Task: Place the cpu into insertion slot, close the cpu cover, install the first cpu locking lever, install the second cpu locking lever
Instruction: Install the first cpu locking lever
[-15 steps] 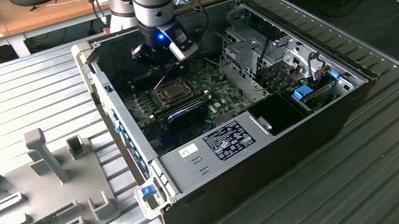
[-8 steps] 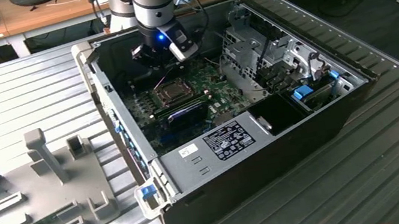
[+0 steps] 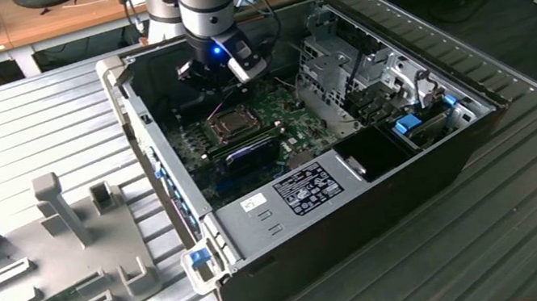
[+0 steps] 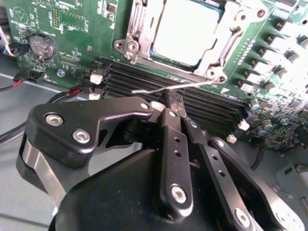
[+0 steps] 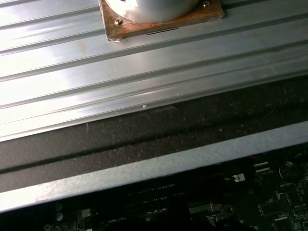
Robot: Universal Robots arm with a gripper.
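In the exterior view my gripper (image 3: 220,75) hangs inside the open computer case (image 3: 464,142), just above the insertion slot (image 3: 232,125) on the green board. In the second wrist view the cpu (image 4: 185,30) lies flat in the slot. The shiny cpu cover (image 4: 212,52) lies down around it. A thin wire locking lever (image 4: 154,88) runs along the socket's edge, beside the memory slots. My black fingers (image 4: 169,120) are pressed together, and the gripper (image 4: 172,98) has its tips right at this lever. Whether they pinch it or only touch it is not clear.
Long black memory slots (image 4: 207,108) and a coin battery (image 4: 42,45) flank the socket. Drive cages (image 3: 366,77) and a labelled metal box (image 3: 307,187) fill the case's other side. A grey fixture plate (image 3: 47,261) lies on the ribbed table (image 5: 144,72).
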